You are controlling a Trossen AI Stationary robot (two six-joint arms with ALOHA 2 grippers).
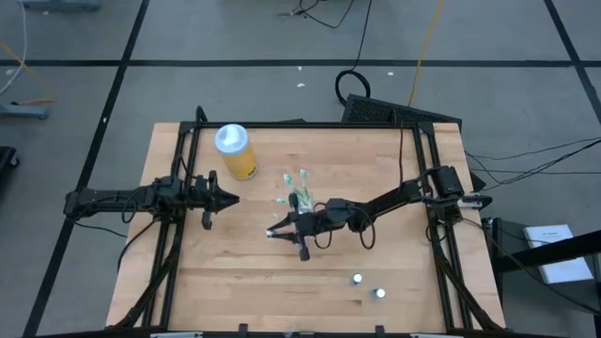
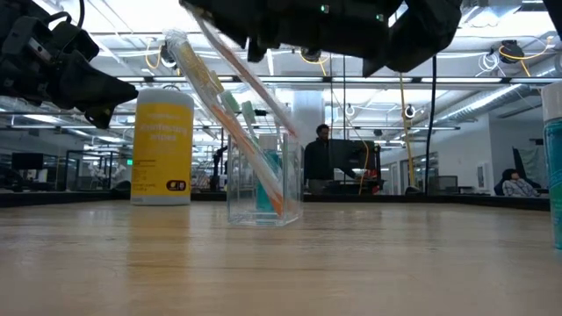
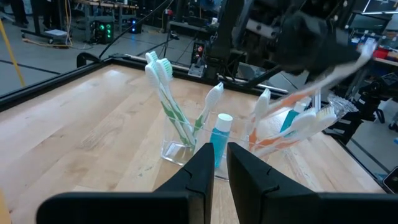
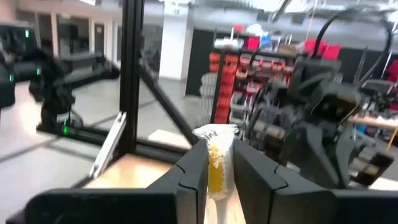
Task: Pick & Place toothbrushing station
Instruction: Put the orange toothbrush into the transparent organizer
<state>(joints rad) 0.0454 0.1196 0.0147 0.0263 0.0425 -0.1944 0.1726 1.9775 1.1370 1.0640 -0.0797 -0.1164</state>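
A small clear cup point(image 1: 300, 200) stands mid-table; it also shows in the low view point(image 2: 263, 189). It holds green toothbrushes point(image 3: 165, 87), white and orange ones point(image 3: 280, 134), and a teal white-capped tube point(image 3: 221, 134). My right gripper point(image 1: 275, 232) is just near-left of the cup. It is shut on an orange toothbrush in a clear wrapper point(image 2: 211, 79) that slants up out of the cup. My left gripper point(image 1: 235, 198) hovers left of the cup, shut and empty, and points at it point(image 3: 219, 149). My right gripper pinches the wrapped orange toothbrush between its two fingers near its upper end point(image 4: 216, 163). The wrapper's white tip point(image 4: 214, 132) sticks out past the fingertips. The brush is tilted, and its lower end point(image 2: 277, 200) stands inside the cup.
A yellow bottle with a pale blue lid point(image 1: 235, 150) stands far-left of the cup. Two small white-capped tubes point(image 1: 358, 279) point(image 1: 378, 294) stand near the table's front right. One teal tube shows at the low view's right edge point(image 2: 553, 167). Black frame rails point(image 1: 178, 169) run along the table's sides.
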